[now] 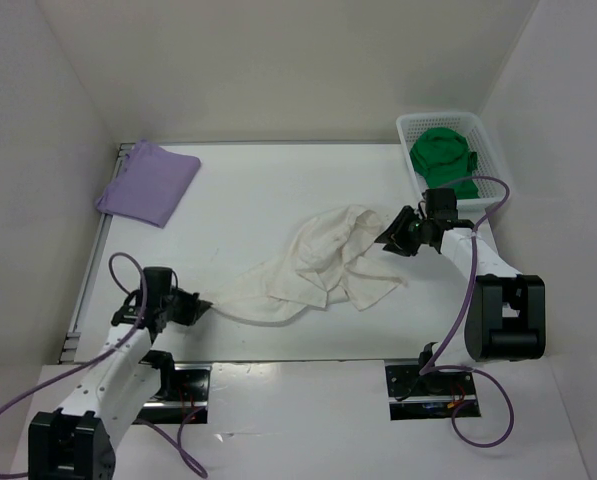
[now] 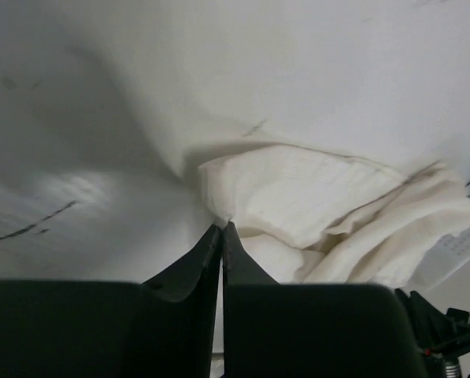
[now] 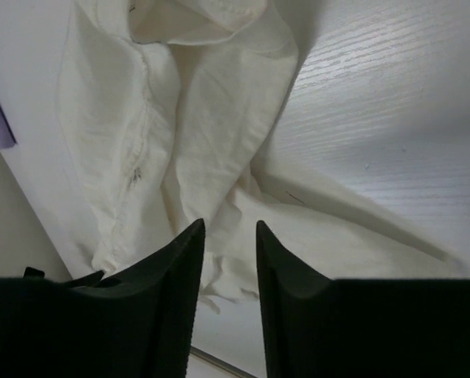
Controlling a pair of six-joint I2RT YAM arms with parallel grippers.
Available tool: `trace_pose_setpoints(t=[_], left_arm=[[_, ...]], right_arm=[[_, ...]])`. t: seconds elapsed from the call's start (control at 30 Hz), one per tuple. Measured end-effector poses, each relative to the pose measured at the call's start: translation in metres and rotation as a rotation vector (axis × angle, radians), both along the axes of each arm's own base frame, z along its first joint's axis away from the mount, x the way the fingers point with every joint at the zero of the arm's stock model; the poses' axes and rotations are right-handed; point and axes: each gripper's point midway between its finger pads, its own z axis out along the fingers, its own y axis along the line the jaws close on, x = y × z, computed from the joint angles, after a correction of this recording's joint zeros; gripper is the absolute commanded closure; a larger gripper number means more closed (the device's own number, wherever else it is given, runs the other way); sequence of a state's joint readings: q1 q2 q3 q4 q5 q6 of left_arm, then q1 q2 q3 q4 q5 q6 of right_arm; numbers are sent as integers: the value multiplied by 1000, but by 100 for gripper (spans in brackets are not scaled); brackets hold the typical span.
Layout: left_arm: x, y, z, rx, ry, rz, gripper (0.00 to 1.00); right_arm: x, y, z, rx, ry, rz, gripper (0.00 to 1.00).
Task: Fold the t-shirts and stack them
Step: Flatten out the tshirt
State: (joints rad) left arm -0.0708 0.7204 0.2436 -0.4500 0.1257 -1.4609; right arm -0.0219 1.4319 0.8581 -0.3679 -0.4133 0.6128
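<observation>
Because the cream shirt (image 1: 323,265) lies crumpled on the tabletop (image 1: 238,200), we pinch its near-left corner with our left fingers (image 2: 205,260) closed on the cloth, while our right fingers (image 3: 179,268) stand apart over its far-right edge, likely to grip and spread it.

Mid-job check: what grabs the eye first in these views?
A crumpled cream white cloth shirt sprawls across the middle of the white table, one corner pinched in the shut left tool, the open right tool over its other side. A folded lavender purple cloth shirt lies far left, and a bright green cloth shirt sits in the white plastic mesh basket far right.
</observation>
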Motion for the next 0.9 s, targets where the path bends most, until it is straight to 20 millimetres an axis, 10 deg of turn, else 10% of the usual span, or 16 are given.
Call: trace_pose_setpoints(t=[0.37,0.57,0.77,0.9], left_arm=[[143,51,116,315,-263,-98,100],[212,89,105,414,-257,-139,100],[235,97,86,428,-233,-193,100],[234,96,75,422,-215,-223,100]], right_arm=[[-9,-11,-12,-67,57,-37,55],[-32,35,-12,-137,89,140,90],[-85,109,-14,-195,109,414,42],[-119,133,-20,-252,131,544,35]])
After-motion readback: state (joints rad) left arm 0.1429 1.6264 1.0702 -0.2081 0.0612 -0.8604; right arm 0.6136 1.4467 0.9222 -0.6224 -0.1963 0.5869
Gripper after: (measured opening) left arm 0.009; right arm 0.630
